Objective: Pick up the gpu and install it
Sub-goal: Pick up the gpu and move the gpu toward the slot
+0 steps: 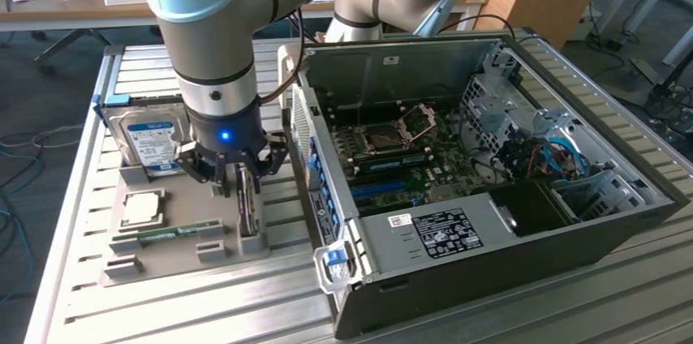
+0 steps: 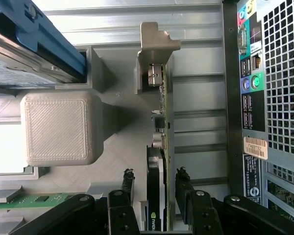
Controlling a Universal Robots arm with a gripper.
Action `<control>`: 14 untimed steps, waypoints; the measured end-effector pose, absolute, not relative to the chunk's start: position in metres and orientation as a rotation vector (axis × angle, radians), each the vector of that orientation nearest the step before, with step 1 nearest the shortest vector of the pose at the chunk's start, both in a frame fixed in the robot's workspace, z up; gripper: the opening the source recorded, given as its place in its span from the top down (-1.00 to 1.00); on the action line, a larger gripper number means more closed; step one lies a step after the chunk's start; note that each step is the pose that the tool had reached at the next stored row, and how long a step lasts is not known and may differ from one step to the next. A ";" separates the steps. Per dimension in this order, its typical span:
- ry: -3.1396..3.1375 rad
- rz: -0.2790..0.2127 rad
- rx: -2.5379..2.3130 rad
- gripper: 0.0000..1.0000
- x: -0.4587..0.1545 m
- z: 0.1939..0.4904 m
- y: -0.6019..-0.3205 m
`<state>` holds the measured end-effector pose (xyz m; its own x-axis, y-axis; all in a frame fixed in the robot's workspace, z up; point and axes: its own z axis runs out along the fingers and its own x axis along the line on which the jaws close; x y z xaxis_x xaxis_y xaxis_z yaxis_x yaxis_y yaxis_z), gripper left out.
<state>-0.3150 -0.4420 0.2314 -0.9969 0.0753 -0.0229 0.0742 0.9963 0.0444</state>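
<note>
Tray (image 1: 174, 261) of grey plastic at the exterior view's left, resting on slatted metal table (image 1: 195, 316). Holds four parts, each in its own seat. At the far left corner, blue-labelled hard drive (image 1: 149, 137) (image 2: 24, 58) standing on edge in a slot. Nearer the camera, square processor chip (image 1: 143, 208) lying flat in a recess. Just beside that, green memory stick (image 1: 174, 233) (image 2: 34, 199) lying in a narrow groove. Along the tray's right edge, gpu (image 1: 250, 218) (image 2: 159, 156) standing on its long edge in a slot, with a silvery bracket at one end.

Gripper (image 1: 240, 190) (image 2: 156, 178) down over the gpu, black fingers (image 2: 182, 181) apart, one on each side of the card. Narrow gap visible on both sides in the wrist view, so straddling and not clamped.

Just right of the tray, black computer case (image 1: 520, 267) (image 2: 274, 98) lying on its side with the open face up. Contains motherboard (image 1: 390, 169) with square processor socket (image 1: 417, 121) towards the far wall. Also contains power supply (image 1: 439, 230) with a white label at the near wall. Metal drive cage (image 1: 509, 113) with blue cables (image 1: 563, 157) at the exterior view's right. Rear port panel of the case running alongside the gpu in the wrist view.
</note>
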 end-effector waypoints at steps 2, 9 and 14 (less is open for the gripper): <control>3.114 0.068 0.116 0.05 -0.314 0.231 -0.442; 3.114 0.068 0.117 0.08 -0.314 0.231 -0.442; 3.114 0.068 0.117 0.34 -0.314 0.231 -0.442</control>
<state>-0.3144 -0.4421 0.2313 -0.9969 0.0753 -0.0230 0.0742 0.9963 0.0445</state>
